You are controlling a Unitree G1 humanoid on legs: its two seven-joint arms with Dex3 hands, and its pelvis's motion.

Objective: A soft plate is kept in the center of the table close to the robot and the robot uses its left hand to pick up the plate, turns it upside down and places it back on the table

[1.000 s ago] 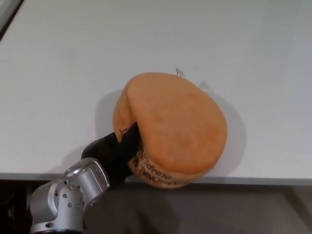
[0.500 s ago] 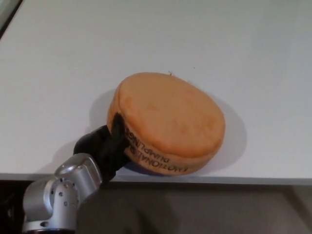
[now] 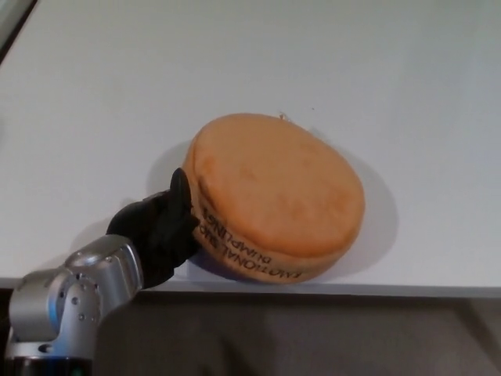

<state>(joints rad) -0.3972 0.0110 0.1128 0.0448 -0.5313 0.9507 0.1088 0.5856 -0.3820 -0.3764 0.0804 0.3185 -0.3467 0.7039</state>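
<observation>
left robot hand [image 3: 160, 227] is clamped on the near-left rim of the soft plate [image 3: 274, 192], which sits to its right, flat side up, near the worktop [image 3: 117, 94] edge

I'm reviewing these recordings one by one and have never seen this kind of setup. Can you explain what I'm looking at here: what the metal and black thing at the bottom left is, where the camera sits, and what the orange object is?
The picture comes from a camera on a humanoid robot's head, looking down at the white table in front of it. The silver jointed part at the bottom left is the robot's left forearm and wrist, ending in its black left hand, which has a thumb and two thick fingers. The round orange thing is a soft, cushion-like plate with dark lettering printed around its side. It lies near the table's front edge, smooth side up, and the lettering reads upside down from here. The left hand grips the plate's left rim, with one finger visible against its side. The robot's right hand is not in the picture. Nothing else lies on the table.
</observation>
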